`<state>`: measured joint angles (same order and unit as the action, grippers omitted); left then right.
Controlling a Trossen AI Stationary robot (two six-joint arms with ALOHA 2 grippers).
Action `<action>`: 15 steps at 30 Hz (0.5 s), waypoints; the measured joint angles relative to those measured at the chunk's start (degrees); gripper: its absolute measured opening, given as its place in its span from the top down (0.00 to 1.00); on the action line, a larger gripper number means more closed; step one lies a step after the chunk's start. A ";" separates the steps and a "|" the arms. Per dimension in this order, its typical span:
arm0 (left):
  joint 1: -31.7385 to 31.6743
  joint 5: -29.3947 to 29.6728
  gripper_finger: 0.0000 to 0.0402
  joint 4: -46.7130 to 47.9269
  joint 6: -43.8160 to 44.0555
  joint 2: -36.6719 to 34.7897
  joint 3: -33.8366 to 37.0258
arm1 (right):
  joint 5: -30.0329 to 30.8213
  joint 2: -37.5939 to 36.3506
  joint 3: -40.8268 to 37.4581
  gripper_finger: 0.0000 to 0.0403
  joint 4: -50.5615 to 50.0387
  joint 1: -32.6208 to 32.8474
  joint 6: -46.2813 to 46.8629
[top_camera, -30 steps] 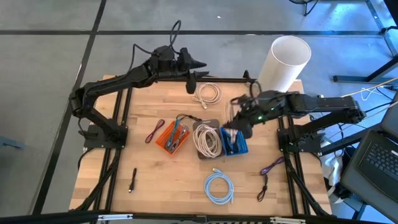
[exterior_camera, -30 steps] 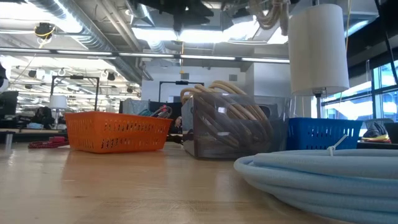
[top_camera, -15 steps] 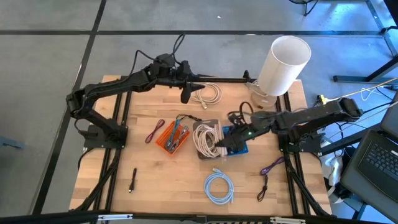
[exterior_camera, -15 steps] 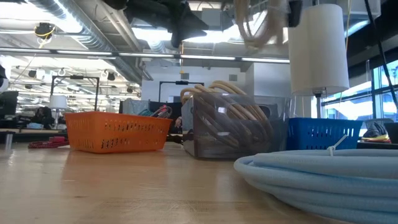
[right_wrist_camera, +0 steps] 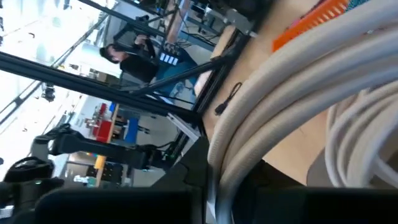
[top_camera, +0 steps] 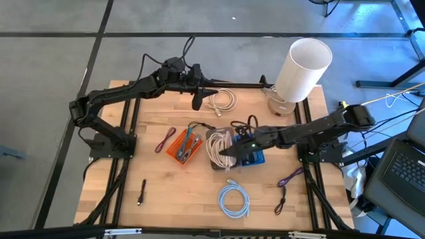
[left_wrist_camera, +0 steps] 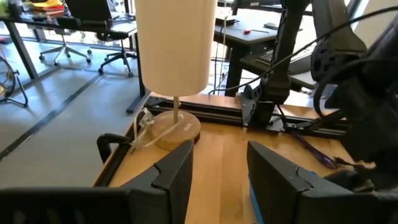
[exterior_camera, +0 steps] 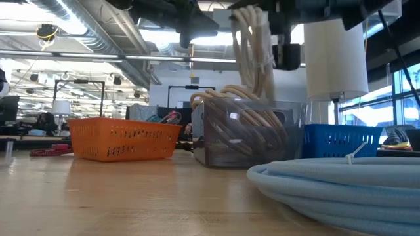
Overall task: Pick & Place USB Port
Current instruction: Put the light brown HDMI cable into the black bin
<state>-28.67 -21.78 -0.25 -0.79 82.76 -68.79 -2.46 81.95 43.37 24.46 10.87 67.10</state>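
Note:
My right gripper (top_camera: pixel 224 151) reaches in from the right over the clear bin (top_camera: pixel 214 163) and is shut on a coil of beige cable (exterior_camera: pixel 252 52). The coil hangs over the other beige cables in the bin (exterior_camera: pixel 239 121). In the right wrist view the beige cable (right_wrist_camera: pixel 292 81) runs across the picture in front of the fingers. An orange basket (top_camera: pixel 184 146) stands left of the bin and a blue basket (top_camera: pixel 255 158) right of it. My left gripper (top_camera: pixel 197 101) hovers open near the far edge, beside a white cable coil (top_camera: pixel 223 99) that lies flat on the table. My right gripper holds the beige cable coil by several strands near its top (exterior_camera: pixel 257 16), coming at it from the table's right side, slanting down. The coil hangs below the fingers in long loops, and its lower end (exterior_camera: pixel 249 88) reaches the bin's opening. The gripper's body hides the pinch itself.
A white lamp (top_camera: pixel 302 66) stands at the far right corner. A light blue cable coil (top_camera: pixel 234 199) lies near the near edge, a purple cable (top_camera: pixel 289 178) to the right, a red cable (top_camera: pixel 163 141) and a small black plug (top_camera: pixel 141 193) to the left.
My right gripper has moved toward the table's left edge, from over the blue basket to over the clear bin, carrying the beige coil. The coil has come lower and now hangs straight above the bin. My left gripper has shifted a little toward the near edge.

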 joint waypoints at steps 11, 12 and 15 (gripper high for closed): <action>0.00 -0.15 0.64 0.02 0.01 0.03 0.00 | -0.16 7.30 0.10 0.92 0.04 -0.23 0.40; 0.02 -0.20 0.64 0.02 -0.01 0.04 0.00 | -0.17 8.02 0.10 0.92 0.16 -0.36 0.44; 0.04 -0.24 0.64 0.02 0.01 0.04 0.00 | -0.16 10.54 0.14 0.92 0.28 -0.85 1.85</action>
<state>-28.62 -22.02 -0.23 -0.78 82.81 -68.79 -2.62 92.49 43.51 24.73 10.02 68.95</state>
